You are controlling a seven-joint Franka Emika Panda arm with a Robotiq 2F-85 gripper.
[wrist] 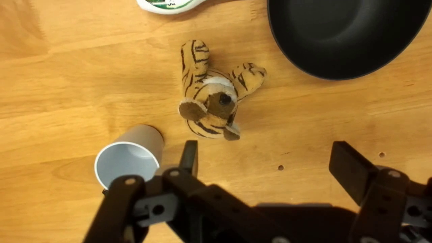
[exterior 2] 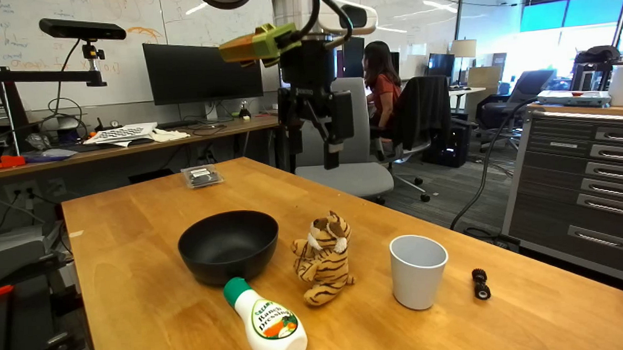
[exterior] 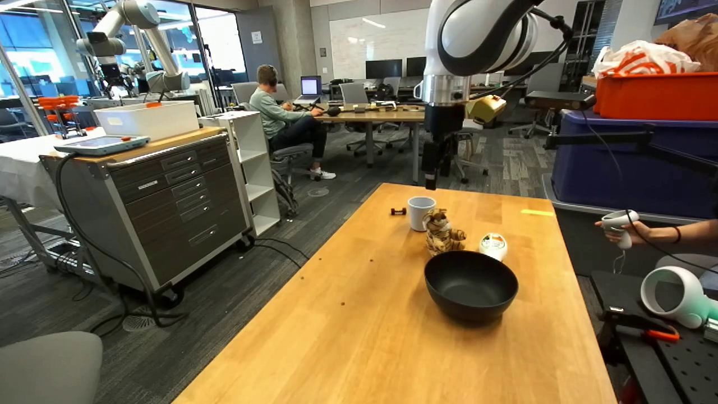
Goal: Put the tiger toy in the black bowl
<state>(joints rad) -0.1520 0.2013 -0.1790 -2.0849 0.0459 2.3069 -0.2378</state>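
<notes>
The tiger toy (exterior: 439, 238) is tan with dark stripes and sits upright on the wooden table (exterior: 348, 336). It shows in an exterior view (exterior 2: 326, 266) and from above in the wrist view (wrist: 216, 101). The round black bowl (exterior: 471, 289) stands close beside it; it also shows in an exterior view (exterior 2: 228, 247) and at the upper right of the wrist view (wrist: 337, 40). Nothing shows inside the bowl. My gripper (wrist: 265, 152) is open and empty, pointing down, well above the table in an exterior view (exterior 2: 314, 156). The tiger is ahead of the left finger in the wrist view, apart from it.
A small white mug (exterior 2: 418, 273) stands near the tiger; the left finger partly covers it in the wrist view (wrist: 126, 162). A ranch dressing bottle (exterior 2: 276, 324) lies by the bowl and tiger. A small black axle-like piece (exterior 2: 480, 283) and a clear box (exterior 2: 201, 176) lie on the table.
</notes>
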